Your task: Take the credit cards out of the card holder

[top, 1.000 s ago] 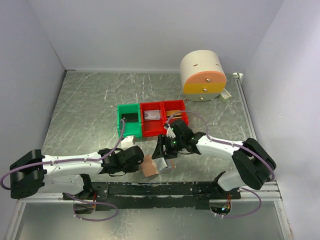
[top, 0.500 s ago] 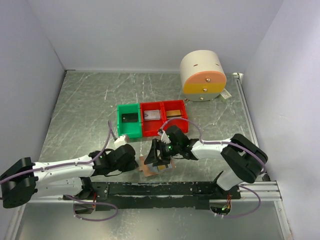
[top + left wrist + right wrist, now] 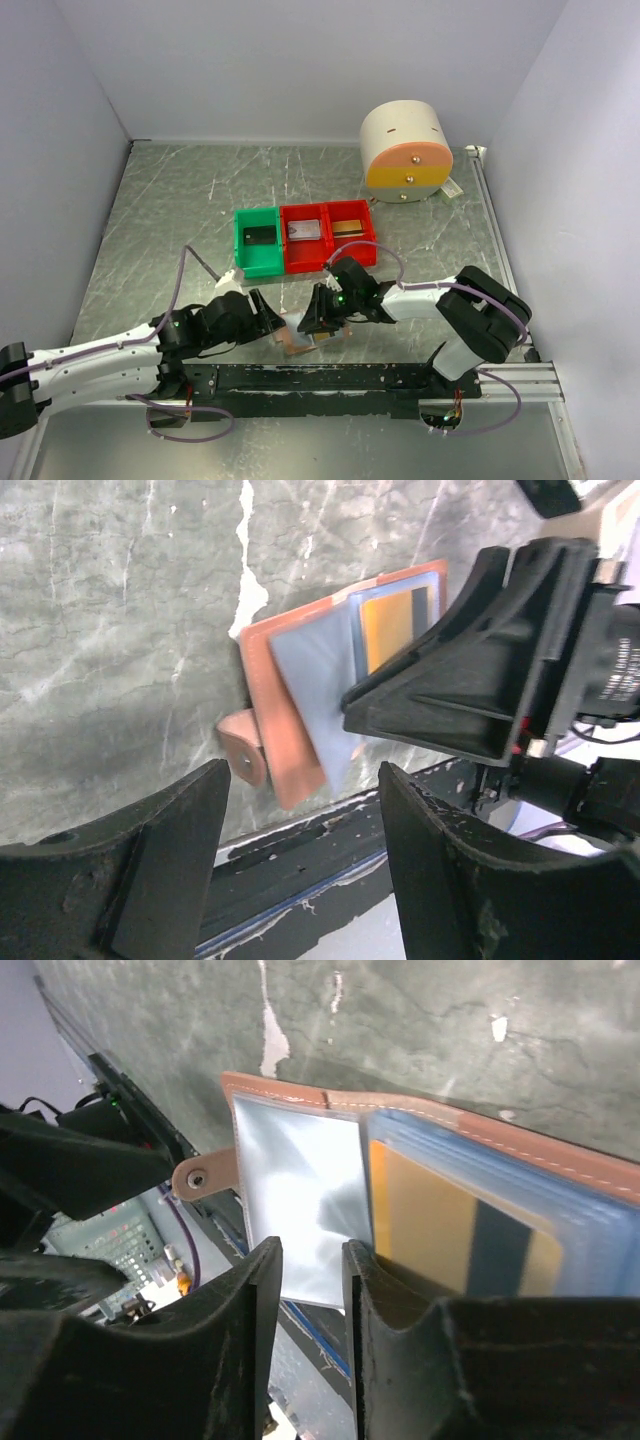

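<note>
**A:** How did the left gripper [image 3: 305, 775] stand?

**B:** Released. Its two fingers were spread wide with nothing between them. It was low over the grey marbled table [image 3: 120, 630], facing the card holder [image 3: 300, 680] and just short of it.

**A:** And the right gripper [image 3: 312, 1250]?

**B:** Its jaws stood at a narrow gap, right over the holder's open face. The lower edge of the clear window [image 3: 295, 1195] reached into that gap. I could not tell whether it was pinched.

**A:** Where did the card holder lie?

**B:** Open and flat on the table near its front edge, between the two grippers. The pale blue-grey lining faced up inside a tan leather border. The snap tab [image 3: 243, 752] stuck out on the left gripper's side.

**A:** Were any credit cards in it?

**B:** One showed, an orange-gold card [image 3: 440, 1225] with a dark stripe, tucked in a lining pocket. In the left wrist view the right gripper partly covered it.

**A:** The others?

**B:** Farther back, in a row of bins. A dark card [image 3: 258, 236] lay in the green bin [image 3: 262, 266]. A silver-grey card [image 3: 305, 229] lay in the middle red bin [image 3: 303, 258], and a gold-brown card [image 3: 347, 226] in the right red bin [image 3: 350, 204]. A cream cylinder [image 3: 400, 135] with an orange band stood well behind them.
</note>
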Motion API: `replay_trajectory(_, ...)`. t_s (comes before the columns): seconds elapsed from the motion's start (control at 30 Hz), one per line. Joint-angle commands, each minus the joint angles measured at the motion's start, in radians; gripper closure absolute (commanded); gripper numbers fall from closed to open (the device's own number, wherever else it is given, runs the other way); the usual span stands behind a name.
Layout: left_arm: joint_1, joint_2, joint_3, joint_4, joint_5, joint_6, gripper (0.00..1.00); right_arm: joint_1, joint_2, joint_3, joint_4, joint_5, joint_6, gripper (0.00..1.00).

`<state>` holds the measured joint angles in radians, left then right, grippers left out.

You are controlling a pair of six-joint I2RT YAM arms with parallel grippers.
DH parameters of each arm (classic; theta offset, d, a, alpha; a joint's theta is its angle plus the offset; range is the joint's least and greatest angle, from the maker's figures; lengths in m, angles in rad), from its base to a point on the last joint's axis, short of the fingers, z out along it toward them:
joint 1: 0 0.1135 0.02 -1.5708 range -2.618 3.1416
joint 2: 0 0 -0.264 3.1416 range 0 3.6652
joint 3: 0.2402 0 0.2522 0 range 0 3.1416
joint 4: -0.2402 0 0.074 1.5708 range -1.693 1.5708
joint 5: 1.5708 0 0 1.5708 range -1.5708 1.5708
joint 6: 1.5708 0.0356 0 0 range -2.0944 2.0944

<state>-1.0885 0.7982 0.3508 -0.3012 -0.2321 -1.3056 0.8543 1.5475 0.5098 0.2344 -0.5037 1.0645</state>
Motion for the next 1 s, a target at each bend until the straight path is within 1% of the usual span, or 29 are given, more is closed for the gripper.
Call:
replay_trajectory(0.0, 0.005, -0.047, 0.055, -0.051, -0.03, -0.01, 0.28, 0.008, 0.007, 0.015, -0.063, 0.055, -0.028, 0.72)
replay_trajectory(0.13, 0.005, -0.03, 0.099, -0.028, -0.001, 0.006, 0.34, 0.01, 0.011, 0.022, -0.079, 0.067, -0.038, 0.81)
replay_trajectory(0.3, 0.005, 0.034, 0.106, 0.112, 0.084, -0.002, 0.46, 0.011, 0.007, 0.011, -0.08, 0.083, -0.037, 0.86)
replay_trajectory(0.57, 0.005, 0.153, 0.012, 0.361, 0.112, -0.089, 0.58, 0.011, 0.006, 0.012, -0.093, 0.093, -0.041, 0.87)
replay_trajectory(0.63, 0.006, 0.184, -0.019, 0.401, 0.109, -0.119, 0.64, 0.01, 0.003, 0.024, -0.111, 0.096, -0.049, 0.87)
replay_trajectory(0.77, 0.006, 0.211, -0.078, 0.442, 0.081, -0.166, 0.71, 0.01, -0.026, 0.066, -0.171, 0.109, -0.08, 0.87)
replay_trajectory(0.87, 0.008, 0.225, -0.123, 0.505, 0.071, -0.176, 0.72, 0.011, -0.066, 0.107, -0.227, 0.132, -0.105, 0.87)
replay_trajectory(0.97, 0.017, 0.26, -0.131, 0.527, 0.087, -0.168, 0.73, 0.01, -0.106, 0.16, -0.329, 0.192, -0.142, 0.85)
